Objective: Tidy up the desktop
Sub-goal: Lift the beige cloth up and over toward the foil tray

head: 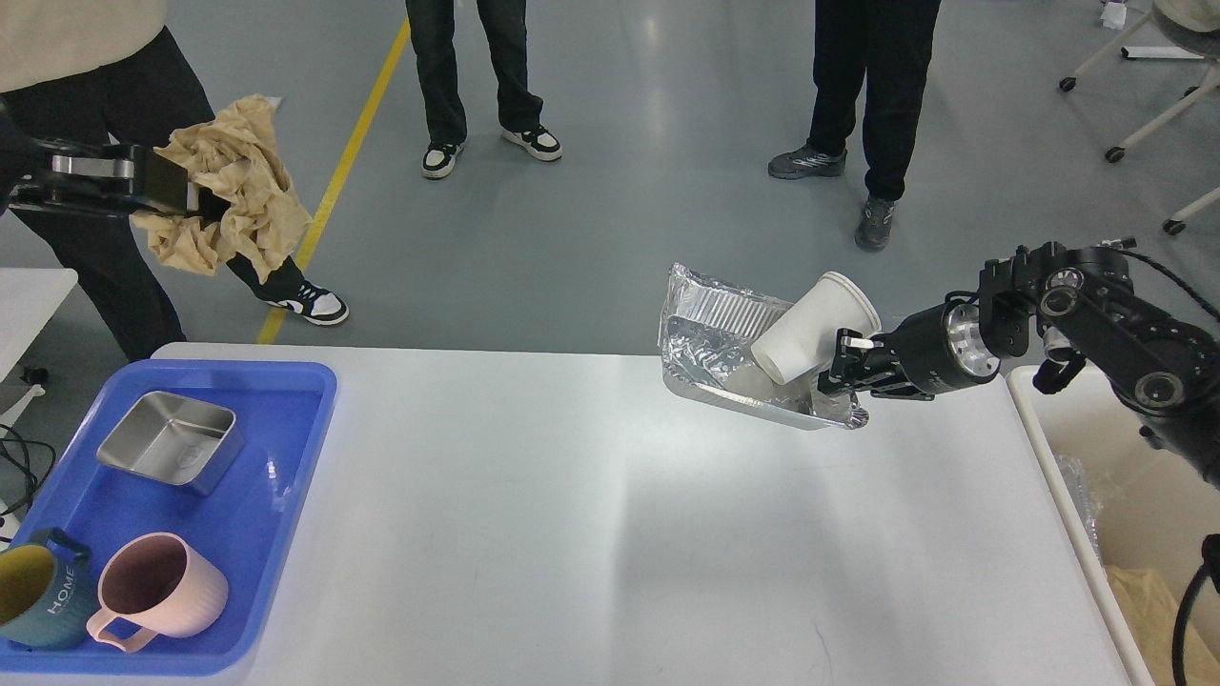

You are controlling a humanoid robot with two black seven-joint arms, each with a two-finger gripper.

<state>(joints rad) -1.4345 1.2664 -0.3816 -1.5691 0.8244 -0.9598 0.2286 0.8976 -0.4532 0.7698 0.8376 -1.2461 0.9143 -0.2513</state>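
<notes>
The white desktop [610, 534] fills the lower part of the head view. High at the upper left, my left gripper [186, 195] is shut on a crumpled brown paper wad [233, 186], well above and beyond the table's left end. My right gripper [834, 367] is shut on the near rim of a crumpled foil tray [724, 348], held tilted above the table's far right part. A white paper cup [810, 324] lies on its side in the foil tray, leaning against the gripper.
A blue tray [286, 429] at the left holds a steel box [172, 440], a pink mug [157, 591] and a teal mug [38, 595]. A cream bin [1058, 476] stands off the right edge. Several people stand beyond the table.
</notes>
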